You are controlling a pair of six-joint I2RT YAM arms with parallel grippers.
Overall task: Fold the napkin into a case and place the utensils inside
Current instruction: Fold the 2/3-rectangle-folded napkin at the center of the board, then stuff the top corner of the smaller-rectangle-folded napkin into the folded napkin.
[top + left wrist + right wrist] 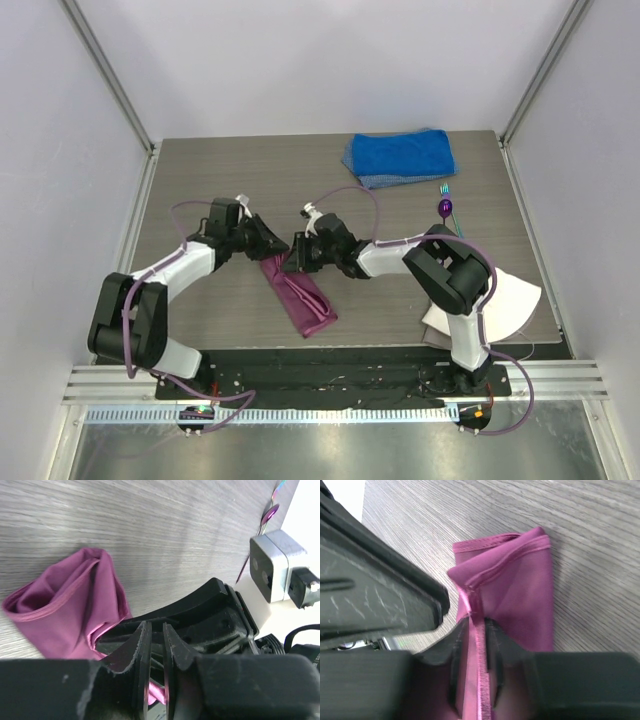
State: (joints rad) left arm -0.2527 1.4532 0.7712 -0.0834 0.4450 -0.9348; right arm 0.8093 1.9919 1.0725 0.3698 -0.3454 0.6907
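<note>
At far end of napkin [303, 297], L gripper [274, 249] hovers empty & R gripper [297, 255] nips its hem, jaws narrow, side by side. Napkin's near end sits by table [200, 170] front edge. Well right of napkin: spoon [445, 207], fork [444, 189]. Open tabletop to its left.

Work surface: a rectangular table top [220, 170] in grey wood-grain laminate. A thick, folded bright-blue terry towel [400, 152] lies at the far edge, right of centre. A paler blue checked layer shows along its near side. A white fan-shaped cloth [512, 300] lies near the right near corner, close to the right edge. A greyish flat piece [435, 335] protrudes from beneath it. White wall panels [300, 60] set in aluminium posts [110, 75] enclose three sides.
</note>
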